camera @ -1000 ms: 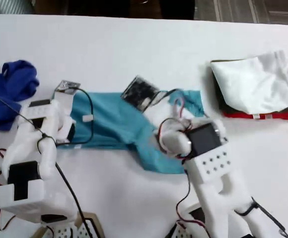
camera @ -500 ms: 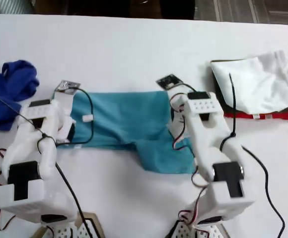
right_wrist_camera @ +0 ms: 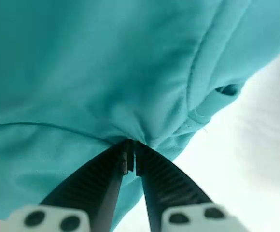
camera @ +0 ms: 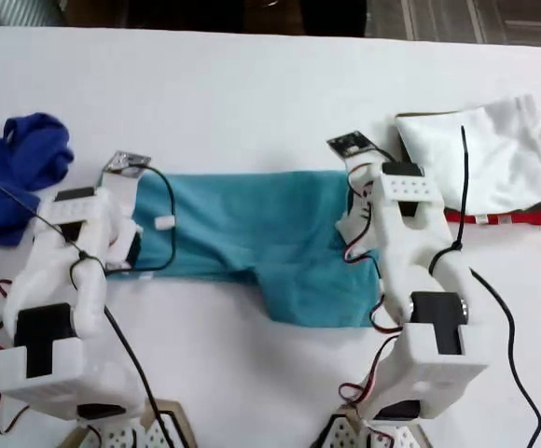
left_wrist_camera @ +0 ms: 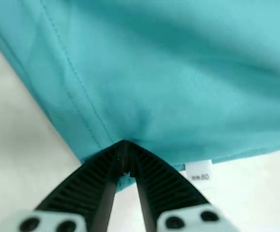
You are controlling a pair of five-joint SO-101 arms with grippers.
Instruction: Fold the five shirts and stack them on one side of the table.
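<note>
Nearest, the left gripper (left_wrist_camera: 124, 146) is clenched on one edge of the teal shirt (camera: 252, 224), and the right gripper (right_wrist_camera: 130, 147) is pinched on the opposite edge. The shirt lies stretched flat between them in the middle of the table (camera: 252, 84), seemingly only part folded. Farther off on the right, a white shirt (camera: 485, 154) tops a red shirt (camera: 504, 217), with a dark layer between them. How many shirts that pile holds is hard to tell. At far left a blue shirt (camera: 19, 159) lies crumpled, not yet folded and cut off by the edge.

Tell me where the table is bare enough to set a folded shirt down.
Bare: the far strip of table beyond the teal shirt, between blue shirt and folded stack. Crowded: the near edge, where both arms stand.
</note>
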